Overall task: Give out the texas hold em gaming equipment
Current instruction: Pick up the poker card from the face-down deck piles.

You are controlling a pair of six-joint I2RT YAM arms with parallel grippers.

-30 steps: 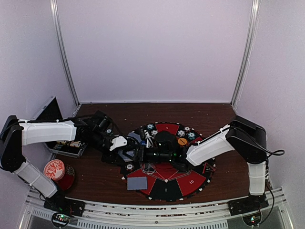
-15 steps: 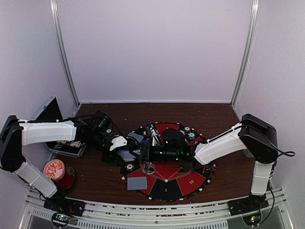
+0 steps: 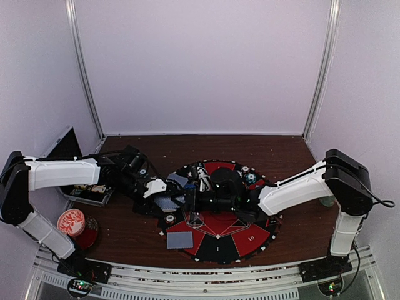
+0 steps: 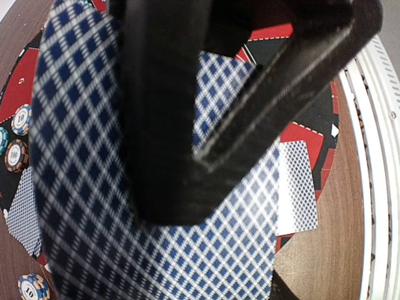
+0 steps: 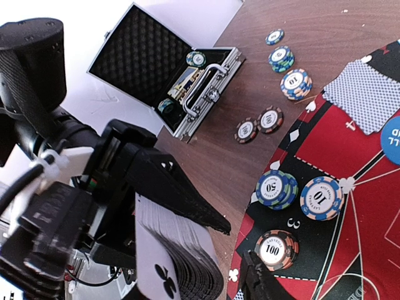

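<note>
My left gripper [image 3: 164,199] is shut on a deck of blue-diamond-backed playing cards [image 4: 187,262], held above the left edge of the round red-and-black mat [image 3: 219,245]. Its fingers [image 4: 162,125] clamp the deck's top. My right gripper [image 3: 189,203] reaches across the mat and stands open right beside the deck [image 5: 178,262]. One finger [image 5: 255,284] shows just right of the cards. Single cards lie on the mat [image 3: 180,239] [image 4: 300,184]. Chip stacks marked 50 [image 5: 275,187], 10 [image 5: 322,197] and 100 [image 5: 273,249] sit on the mat. A blue button [image 5: 392,139] lies toward its back left.
An open metal case [image 5: 178,81] holding chips stands on the table at the left [image 3: 87,190]. Several loose chips [image 5: 296,83] lie on the wood between case and mat. A red-and-white patterned disc [image 3: 70,220] lies near the front left.
My right arm has drawn back slightly to the right over the mat, moving its gripper a little away from the deck. The left arm and deck have stayed put.
</note>
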